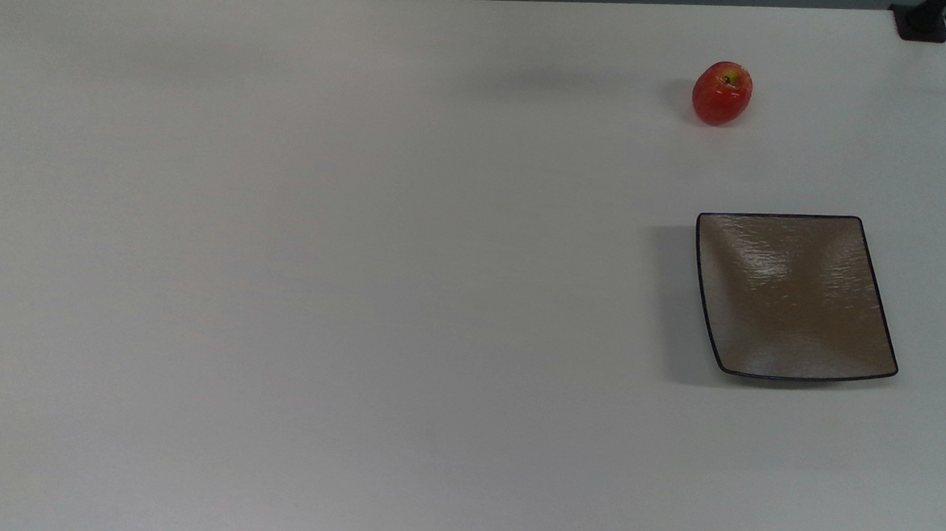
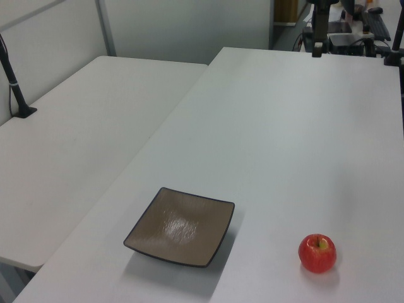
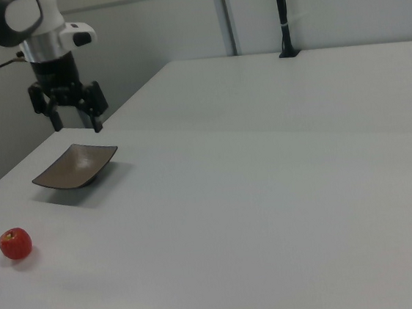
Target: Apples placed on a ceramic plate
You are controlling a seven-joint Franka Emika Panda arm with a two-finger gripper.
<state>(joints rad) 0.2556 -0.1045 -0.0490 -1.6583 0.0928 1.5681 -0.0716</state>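
Apple (image 3: 15,243) on table (image 3: 271,214), well apart from open hand (image 3: 76,124)

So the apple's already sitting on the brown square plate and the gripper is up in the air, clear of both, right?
Not quite. The apple is not on the plate: it rests on the white table, apart from the plate, as the top view shows. The plate holds nothing. The rest stands: in the right view the gripper hangs in the air, clear of both.

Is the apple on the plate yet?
No, in the top view the apple sits on the bare white table, apart from the ceramic plate, which holds nothing.
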